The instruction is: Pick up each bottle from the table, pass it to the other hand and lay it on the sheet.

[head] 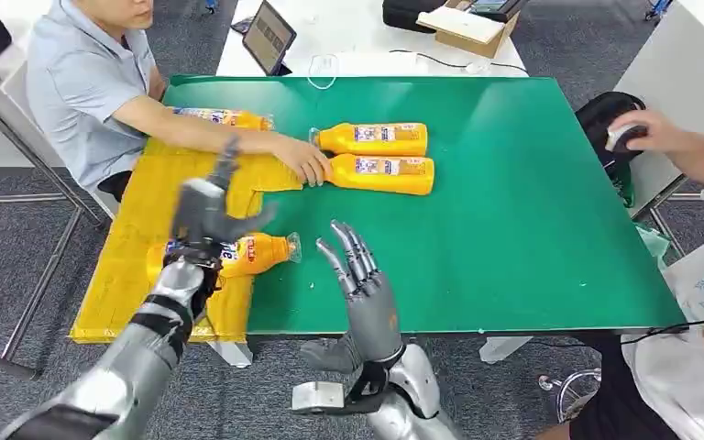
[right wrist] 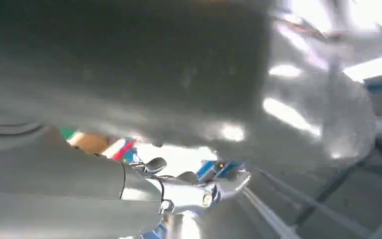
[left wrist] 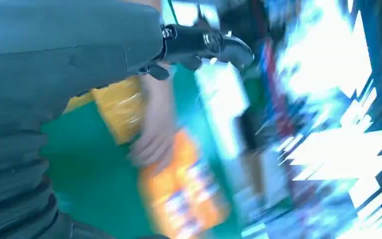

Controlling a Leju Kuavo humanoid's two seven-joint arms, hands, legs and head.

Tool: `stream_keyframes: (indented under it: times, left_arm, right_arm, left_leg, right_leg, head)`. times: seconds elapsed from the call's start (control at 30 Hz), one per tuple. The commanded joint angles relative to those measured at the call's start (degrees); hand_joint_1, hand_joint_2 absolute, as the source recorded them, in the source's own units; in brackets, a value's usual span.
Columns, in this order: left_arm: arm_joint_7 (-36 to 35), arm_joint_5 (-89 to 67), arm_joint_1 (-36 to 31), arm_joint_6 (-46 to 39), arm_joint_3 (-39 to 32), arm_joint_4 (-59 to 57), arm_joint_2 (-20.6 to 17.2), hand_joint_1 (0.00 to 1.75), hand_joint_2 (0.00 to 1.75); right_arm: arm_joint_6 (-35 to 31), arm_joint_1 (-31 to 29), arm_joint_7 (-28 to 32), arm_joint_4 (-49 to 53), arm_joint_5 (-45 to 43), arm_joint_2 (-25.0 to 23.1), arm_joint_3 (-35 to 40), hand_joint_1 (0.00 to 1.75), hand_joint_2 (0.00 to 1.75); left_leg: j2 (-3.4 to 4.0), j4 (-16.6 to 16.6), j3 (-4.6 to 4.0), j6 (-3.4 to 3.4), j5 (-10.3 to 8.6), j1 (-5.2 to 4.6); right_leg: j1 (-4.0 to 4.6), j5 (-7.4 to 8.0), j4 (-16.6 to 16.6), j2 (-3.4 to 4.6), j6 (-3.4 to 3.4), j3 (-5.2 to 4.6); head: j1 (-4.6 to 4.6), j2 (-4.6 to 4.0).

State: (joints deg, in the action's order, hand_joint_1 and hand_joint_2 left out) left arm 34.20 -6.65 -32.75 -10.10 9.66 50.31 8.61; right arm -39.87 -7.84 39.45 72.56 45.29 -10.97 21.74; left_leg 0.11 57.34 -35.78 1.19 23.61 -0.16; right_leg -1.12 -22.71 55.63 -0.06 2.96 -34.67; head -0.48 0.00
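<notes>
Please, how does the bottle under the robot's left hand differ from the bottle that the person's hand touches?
The bottle under the left hand lies on the yellow sheet; call it the near bottle. The far bottle lies on the bare green table.
The near bottle's cap points toward the table's middle; the far bottle's cap points toward the sheet.
The person's hand touches the far bottle's neck.
Both are orange, labelled and lying flat.

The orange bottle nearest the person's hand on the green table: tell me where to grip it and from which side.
Grip that orange bottle around its labelled middle, coming down from above with the right hand, probably. It lies on its side, long axis across the green table, so fingers can straddle the body. Keep away from the cap end, where the person's hand rests.
</notes>
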Motion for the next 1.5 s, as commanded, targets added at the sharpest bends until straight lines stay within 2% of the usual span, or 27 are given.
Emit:
stream_keyframes:
  times: [0.03, 0.1, 0.13, 0.17, 0.2, 0.23, 0.33, 0.37, 0.53, 0.6, 0.77, 0.93, 1.1, 1.2, 1.3, 1.37, 1.4, 1.5]
  left_arm:
    - [0.0, 14.0, 14.1, -2.1, -6.7, 29.8, 1.5, 0.0, 1.75]
    - [-0.1, 16.5, 19.0, -5.5, -7.2, 35.8, 2.0, 0.0, 1.75]
    - [0.0, 17.2, 22.9, -7.4, -7.6, 39.5, 2.1, 0.0, 1.75]
    - [0.0, 17.2, 24.5, -7.6, -7.4, 40.8, 1.7, 0.0, 1.75]
    - [0.2, 16.2, 26.0, -9.8, -7.9, 41.5, 2.1, 0.0, 1.75]
    - [-0.1, 12.7, 28.1, -12.8, -7.3, 41.8, 2.2, 0.0, 1.75]
    - [0.2, 9.5, 29.8, -12.8, -3.8, 40.4, 1.4, 0.0, 1.75]
    - [0.2, 7.8, 29.6, -12.8, -2.6, 39.9, 0.9, 0.0, 1.75]
    - [0.8, 3.8, 26.9, -15.2, -0.9, 37.3, 0.6, 0.0, 1.75]
    - [0.2, 4.3, 25.4, -15.1, -1.0, 35.6, 0.7, 0.0, 1.75]
    - [0.2, 4.4, 24.0, -15.1, -1.1, 33.7, 0.7, 0.0, 1.75]
    - [0.3, 4.5, 20.0, -14.9, -0.7, 29.0, 1.0, 0.0, 1.75]
    - [0.2, 4.7, 19.4, -14.7, -0.5, 28.1, 1.1, 0.0, 1.75]
    - [0.0, 5.0, 19.3, -14.3, -0.2, 27.8, 0.9, 0.0, 1.75]
    - [-2.0, 5.9, 20.2, -12.4, 0.0, 29.4, 0.5, 0.0, 1.75]
    - [-2.1, 5.8, 20.3, -12.2, 0.2, 29.6, 0.5, 0.0, 1.75]
    - [-2.9, 5.3, 20.9, -11.5, 0.5, 30.5, 0.4, 0.0, 1.75]
    - [-3.2, 4.5, 22.6, -11.0, 1.0, 32.8, 0.4, 0.0, 1.75]
  right_arm:
    - [-0.1, -3.6, -7.9, -10.5, 9.7, 3.6, -12.4, 0.0, 1.75]
    - [-0.1, -4.6, -13.2, -13.5, 13.1, 6.8, -14.1, 0.0, 1.75]
    - [0.1, -6.1, -17.4, -16.3, 13.2, 9.4, -14.1, 0.0, 1.75]
    - [0.0, -6.9, -17.4, -17.4, 12.2, 10.6, -13.8, 0.0, 1.75]
    - [0.4, -8.1, -20.7, -19.6, 14.0, 11.9, -13.8, 0.0, 1.75]
    - [2.2, -10.3, -25.6, -23.5, 16.5, 13.7, -14.2, 0.0, 1.75]
    - [3.1, -17.0, -26.4, -34.5, 17.3, 15.0, -14.9, 0.0, 1.75]
    - [4.3, -18.8, -26.6, -37.4, 17.6, 14.8, -14.7, 0.0, 1.75]
    - [6.4, -23.3, -26.9, -43.3, 18.3, 12.3, -13.3, 0.0, 1.75]
    - [7.9, -25.0, -27.2, -45.7, 18.6, 11.2, -12.3, 0.0, 1.75]
    - [9.1, -26.7, -27.1, -47.4, 18.4, 10.0, -11.8, 0.0, 1.75]
    - [12.1, -32.6, -28.6, -52.2, 19.7, 7.7, -9.8, 0.0, 1.75]
    - [13.8, -33.8, -29.5, -53.7, 20.2, 7.2, -9.1, 0.0, 1.75]
    - [20.8, -35.5, -34.1, -56.2, 21.7, 6.6, -7.6, 0.0, 1.75]
    - [32.8, -37.2, -43.2, -58.2, 25.7, 6.6, -4.1, 0.0, 1.75]
    - [33.4, -37.2, -44.7, -58.1, 25.5, 6.6, -4.4, 0.0, 1.75]
    - [34.0, -37.1, -47.6, -57.9, 26.8, 6.6, -3.6, 0.0, 1.75]
    - [32.8, -36.5, -47.8, -57.1, 27.0, 6.7, -3.6, 0.0, 1.75]
  left_leg:
    - [0.06, 0.0, 0.33, -0.08, 0.17, 0.1]
    - [-0.14, 0.0, 0.19, -0.05, 0.09, 0.06]
    - [-0.01, -0.1, 0.16, -0.02, 0.07, 0.05]
    - [0.12, -0.1, 0.36, -0.02, 0.16, 0.04]
    - [0.13, -0.1, 0.54, -0.02, 0.22, 0.04]
    - [0.11, -0.1, 0.35, -0.01, 0.16, 0.03]
    - [-0.05, -0.1, 0.13, 0.01, 0.07, -0.06]
    - [0.02, -0.1, 0.34, -0.01, 0.15, -0.07]
    - [-0.11, 0.0, 0.0, 0.02, 0.03, -0.09]
    - [-0.04, 0.0, 0.18, -0.04, 0.1, -0.06]
    - [-0.08, 0.0, 0.08, -0.02, 0.02, -0.02]
    - [-0.05, 0.1, 0.1, -0.02, 0.06, -0.02]
    - [-0.07, 0.1, 0.16, -0.05, 0.06, -0.01]
    - [-0.12, 0.1, 0.14, -0.04, 0.06, -0.02]
    - [-0.11, 0.0, 0.04, 0.0, -0.01, -0.07]
    - [-0.12, 0.0, 0.08, 0.0, 0.01, -0.06]
    - [-0.11, 0.1, 0.22, -0.04, 0.09, 0.0]
    - [-0.15, 0.0, 0.22, 0.0, -0.03, -0.04]
  right_leg:
    - [0.1, -0.14, 0.0, 0.06, -0.14, 0.35]
    - [0.06, -0.12, -0.1, -0.06, -0.1, 0.27]
    - [0.04, -0.04, -0.1, 0.07, -0.05, 0.21]
    - [0.04, -0.08, -0.2, 0.2, -0.07, 0.4]
    - [0.04, -0.13, -0.2, 0.22, -0.09, 0.59]
    - [0.03, -0.08, -0.2, 0.19, -0.06, 0.41]
    - [-0.05, -0.04, -0.2, 0.04, -0.03, 0.23]
    - [-0.05, -0.09, -0.2, 0.13, -0.07, 0.43]
    - [-0.06, -0.01, -0.1, -0.01, -0.04, 0.1]
    - [-0.02, -0.06, 0.0, 0.06, -0.12, 0.25]
    - [0.01, -0.03, 0.0, 0.0, -0.05, 0.15]
    - [0.0, -0.06, 0.1, 0.03, -0.07, 0.15]
    - [0.01, -0.08, 0.1, 0.01, -0.11, 0.23]
    - [0.01, -0.1, 0.1, -0.04, -0.1, 0.21]
    - [-0.05, -0.03, 0.0, -0.03, -0.03, 0.09]
    - [-0.03, -0.05, 0.0, -0.05, -0.05, 0.14]
    - [0.02, -0.12, 0.0, -0.04, -0.1, 0.3]
    - [-0.02, -0.05, 0.0, -0.14, -0.04, 0.26]
  head:
    - [0.02, 0.0]
    - [0.02, 0.0]
    - [0.04, 0.0]
    - [-0.02, 0.0]
    - [0.0, 0.0]
    - [0.02, 0.0]
    - [0.04, 0.0]
    - [0.02, 0.0]
    - [0.02, 0.0]
    - [0.02, 0.0]
    - [0.02, 0.0]
    - [0.02, 0.0]
    - [0.02, 0.0]
    - [0.02, 0.0]
    - [-0.02, 0.0]
    - [0.02, 0.0]
    - [0.0, 0.0]
    - [0.02, 0.0]
